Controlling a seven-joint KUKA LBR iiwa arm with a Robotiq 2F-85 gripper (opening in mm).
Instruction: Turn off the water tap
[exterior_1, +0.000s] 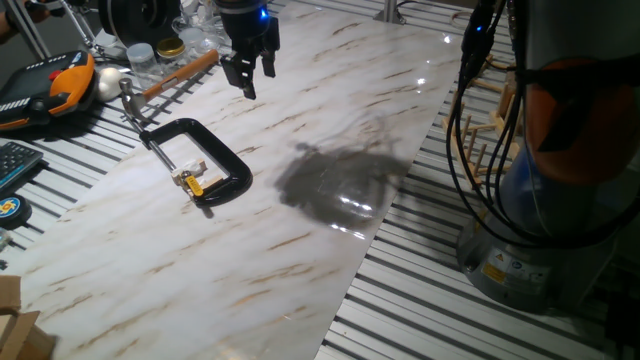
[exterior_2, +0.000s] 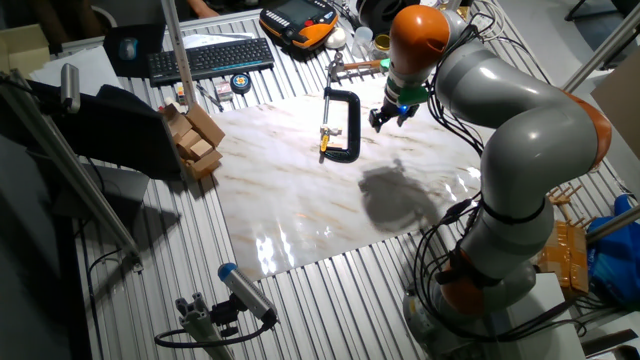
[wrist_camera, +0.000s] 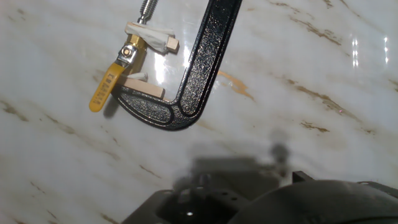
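Note:
The water tap (wrist_camera: 111, 79) is a small brass valve with a yellow lever handle, pinched between wooden pads in the jaw of a black C-clamp (wrist_camera: 199, 68) lying flat on the marble board. The lever points down-left in the hand view. The tap also shows in one fixed view (exterior_1: 192, 182) and, tiny, in the other fixed view (exterior_2: 323, 148). My gripper (exterior_1: 257, 80) hangs above the board, up and to the right of the clamp (exterior_1: 225, 160), with fingers apart and empty. It also shows in the other fixed view (exterior_2: 385, 118). The hand view shows only the hand's dark body, not the fingertips.
A wooden-handled hammer (exterior_1: 180, 72), jars (exterior_1: 150, 55) and an orange teach pendant (exterior_1: 60, 85) lie beyond the board's far-left edge. A keyboard (exterior_2: 210, 57) and wooden blocks (exterior_2: 195, 140) sit off the board. Cables (exterior_1: 480, 120) hang at the right.

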